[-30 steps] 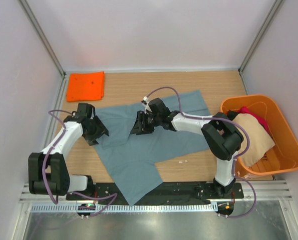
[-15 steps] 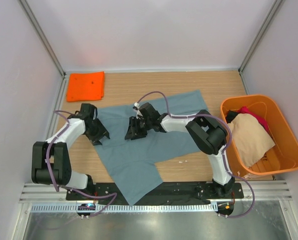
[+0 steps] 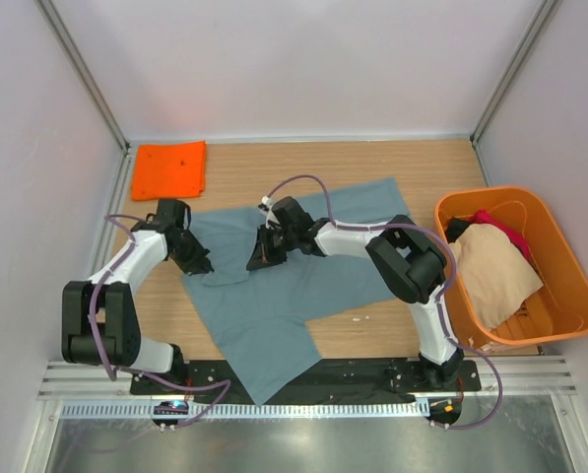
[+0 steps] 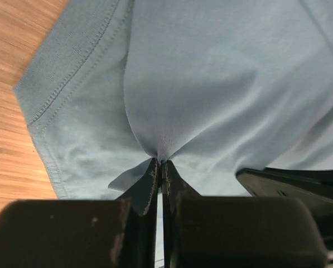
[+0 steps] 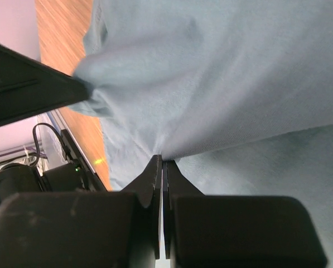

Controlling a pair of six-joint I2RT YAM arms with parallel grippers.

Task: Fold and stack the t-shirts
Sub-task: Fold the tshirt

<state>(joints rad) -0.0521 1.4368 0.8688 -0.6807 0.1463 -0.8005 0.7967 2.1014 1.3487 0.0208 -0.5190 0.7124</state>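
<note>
Your big grey-blue shirt [image 3: 274, 315] lies spread out on the table [image 3: 372, 163]. One end reaches past the near edge of the wood.

Your left gripper [image 4: 159, 163] is pinched tight on a small fold of it near the left side. Your right gripper [image 5: 161, 159] is pinched tight on another small fold, nearer the middle.

Each one has only a tiny bit of cloth. If you pull fast, that bit may slip out and the fold may fall flat. If one arm goes further than the other, the shirt may twist and fold crooked. The end past the edge may drag and tug the whole shirt sideways.

The folded orange shirt [image 3: 169, 168] lies at the far left corner, well apart. A beige shirt [image 3: 495, 271] and a red shirt [image 3: 498, 225] sit in the orange tub [image 3: 574, 305] on the right.
</note>
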